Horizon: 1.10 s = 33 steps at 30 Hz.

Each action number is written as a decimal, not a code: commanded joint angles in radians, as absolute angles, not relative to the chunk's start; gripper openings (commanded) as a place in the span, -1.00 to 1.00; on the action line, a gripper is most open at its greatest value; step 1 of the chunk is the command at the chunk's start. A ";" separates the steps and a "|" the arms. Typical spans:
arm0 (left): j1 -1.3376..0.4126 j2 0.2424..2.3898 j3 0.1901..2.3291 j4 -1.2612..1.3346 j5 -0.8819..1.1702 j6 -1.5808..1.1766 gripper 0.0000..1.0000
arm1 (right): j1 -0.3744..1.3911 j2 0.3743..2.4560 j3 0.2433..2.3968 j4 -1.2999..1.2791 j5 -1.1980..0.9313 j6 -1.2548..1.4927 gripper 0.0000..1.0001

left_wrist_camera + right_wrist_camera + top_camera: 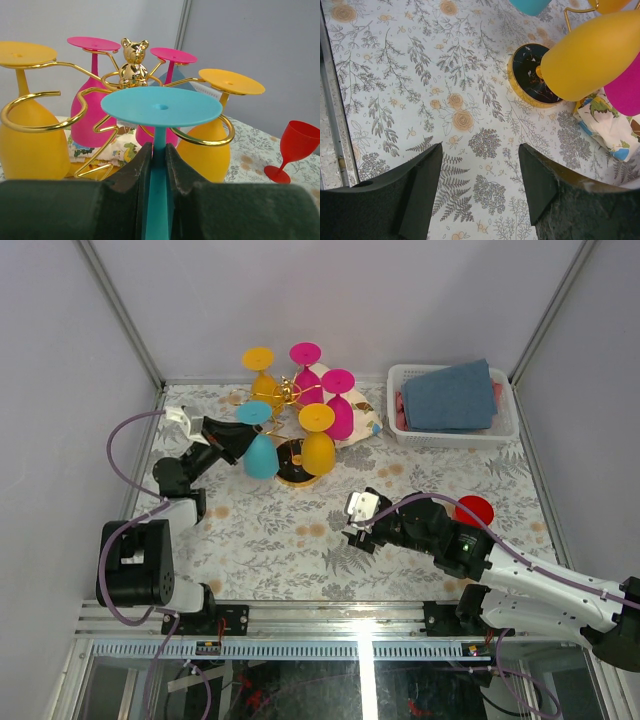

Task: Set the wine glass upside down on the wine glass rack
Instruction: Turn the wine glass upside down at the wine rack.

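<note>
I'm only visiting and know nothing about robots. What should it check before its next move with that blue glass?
1. Grip: left gripper shut on the stem of the teal plastic wine glass: ok.
2. Orientation: foot up, bowl down: ok.
3. Seating: stem inside a loop of the gold wire tree rack: cannot tell.
4. Neighbours: hanging yellow plastic glass apart from the teal bowl: ok.
5. Right gripper open over the floral tablecloth, away from the rack: ok.
</note>
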<state>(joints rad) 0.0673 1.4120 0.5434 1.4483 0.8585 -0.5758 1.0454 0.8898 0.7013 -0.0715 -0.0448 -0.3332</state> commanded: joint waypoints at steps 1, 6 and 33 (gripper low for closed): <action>0.056 1.433 0.590 1.538 0.882 -0.578 -1.00 | 1.051 0.896 0.720 -0.045 -0.040 -0.319 0.39; 0.034 1.448 0.611 1.538 0.895 -0.581 -1.00 | 1.051 0.900 0.718 -0.045 -0.045 -0.318 0.39; -0.012 1.393 0.551 1.518 0.919 -0.561 -1.00 | 1.051 0.923 0.720 -0.053 -0.060 -0.314 0.40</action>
<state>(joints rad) -0.0059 1.4322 0.5762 1.4593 0.9207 -0.5812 1.0454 0.9245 0.7013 -0.0792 -0.0471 -0.3248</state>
